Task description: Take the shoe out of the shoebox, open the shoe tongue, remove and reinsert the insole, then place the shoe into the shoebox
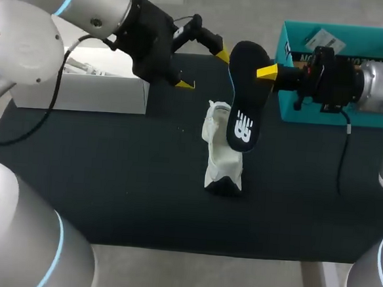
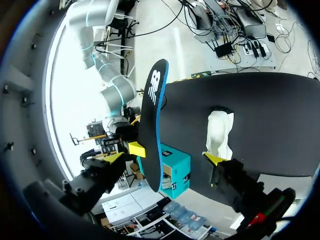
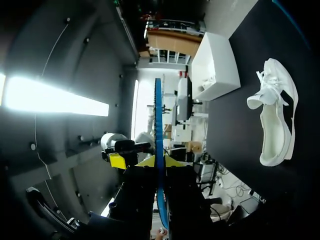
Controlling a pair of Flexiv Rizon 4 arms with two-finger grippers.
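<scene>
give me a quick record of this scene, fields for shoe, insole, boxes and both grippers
shoe: white shoe on the black mat, outside the box, no gripper on it
insole: dark insole, out of the shoe, held up off the mat
right arm: right gripper shut on the insole's upper end
left arm: left gripper open, empty, beside the insole
box: teal shoebox at the mat's far right corner
other: white box at the far left

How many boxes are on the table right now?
2. A white box sits at the far left and a teal box at the far right, both toward the back. No other box seems hidden.
</scene>
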